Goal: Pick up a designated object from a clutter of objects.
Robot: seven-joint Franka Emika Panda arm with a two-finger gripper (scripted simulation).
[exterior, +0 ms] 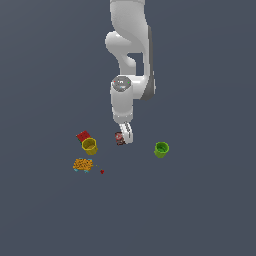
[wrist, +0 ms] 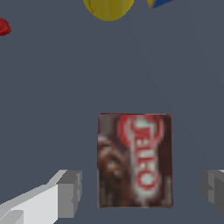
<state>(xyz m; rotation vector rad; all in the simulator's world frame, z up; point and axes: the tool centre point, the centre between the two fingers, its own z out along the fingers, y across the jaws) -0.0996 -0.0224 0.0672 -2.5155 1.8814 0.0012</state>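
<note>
White Panda arm's gripper (wrist: 140, 192) lowered over the brown-red box (wrist: 134, 161), fingers (wrist: 70, 192) spread apart on either side, none touching, red oval label's white lettering blurred but readable, box lay between yellow cup (exterior: 89, 146) and green cup (exterior: 161, 149)

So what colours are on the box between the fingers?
Dark brown box with a red-and-white oval logo; clearest in the wrist view.

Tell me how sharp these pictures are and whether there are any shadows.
Exterior view: flat, even light, no cast shadows, items tiny and coarse. Wrist view: brown-red box sits low in the frame but its whitish lettering is blurred; open gripper fingers show soft edges.
</note>
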